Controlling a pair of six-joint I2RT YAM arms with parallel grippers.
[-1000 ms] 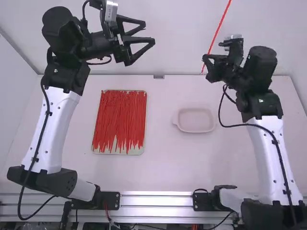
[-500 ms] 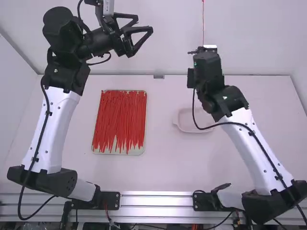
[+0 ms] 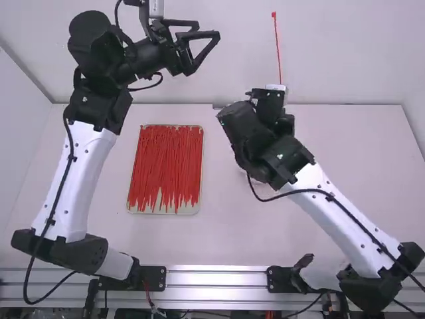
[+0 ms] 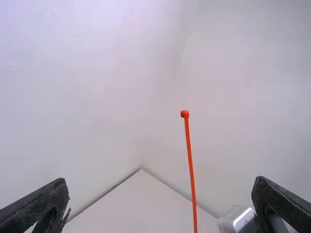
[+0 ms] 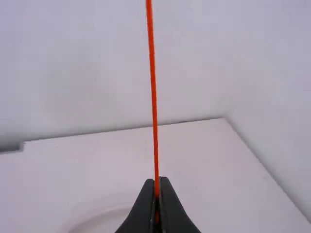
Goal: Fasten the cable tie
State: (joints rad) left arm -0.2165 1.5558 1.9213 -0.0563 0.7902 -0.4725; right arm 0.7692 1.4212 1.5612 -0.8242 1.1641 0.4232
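A single red cable tie (image 3: 276, 50) stands upright above the table, its head (image 4: 184, 114) at the top. My right gripper (image 3: 278, 86) is shut on the tie's lower end, and in the right wrist view the strap (image 5: 153, 97) rises straight out of the closed fingertips (image 5: 156, 194). My left gripper (image 3: 203, 52) is raised high at the back left of the middle, open and holding nothing. It points toward the tie from the left, some distance away. In the left wrist view the tie (image 4: 189, 170) stands between the two spread fingers (image 4: 41, 204).
A tray (image 3: 163, 211) heaped with many red cable ties (image 3: 166, 166) lies on the white table, left of the middle. The rim of a white bowl (image 5: 92, 216) lies below the right gripper. White walls close the back and sides.
The right arm has swung left toward the middle, and the tie it holds has gone from slanted to upright. The left gripper has shifted slightly and stays open.
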